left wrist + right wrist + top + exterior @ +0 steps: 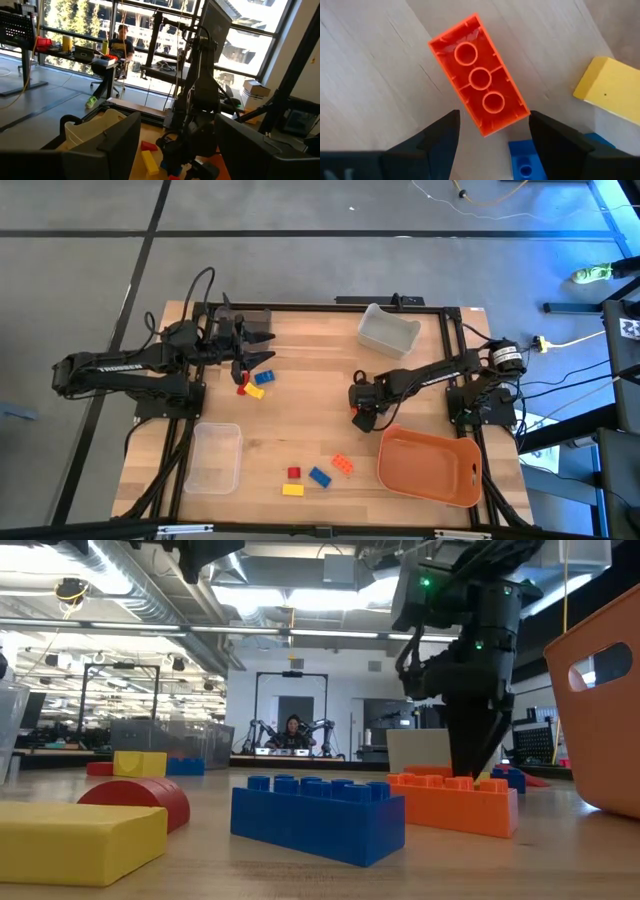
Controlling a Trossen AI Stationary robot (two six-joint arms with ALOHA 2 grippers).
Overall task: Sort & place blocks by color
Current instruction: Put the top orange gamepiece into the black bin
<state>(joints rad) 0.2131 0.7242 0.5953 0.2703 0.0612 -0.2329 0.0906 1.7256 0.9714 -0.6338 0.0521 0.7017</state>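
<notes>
High view: pale wood plank table [310, 370] with a dark frame. The left gripper [258, 352] sits at about 10 o'clock from table centre, fingers spread wide, holding nothing, just above a small cluster of red, yellow and blue blocks [250, 387]. The right gripper [362, 420] is at about 4 o'clock from centre, near the rim of the orange tray [430, 468], a smooth rounded plastic tub with a handle slot. A clear bin [216, 457] lies at 7 o'clock and a grey translucent bin [388, 330] at 1 o'clock. Four loose blocks lie at 6 o'clock: an orange block [342, 464], a blue block [319, 476], a red block [294, 472] and a yellow block [292, 490].

Low view: it adds texture the top view lacks, with round studs on the blue block [318, 817] and the orange block [455, 804], a smooth yellow block [75, 840] and a rounded red one [135, 798]. The right gripper [472, 755] hangs just behind the orange block. A person sits far back in the room.

Left wrist view: the left fingers [112, 145] stand wide apart, and the right arm [200, 115] is beyond them.

Right wrist view: the only view of the orange block's hollow underside [480, 75], glossy with three round tubes, lying tilted between the wide-open right fingers [440, 135], not gripped. A yellow block corner [612, 92] and a blue stud [527, 162] are nearby
</notes>
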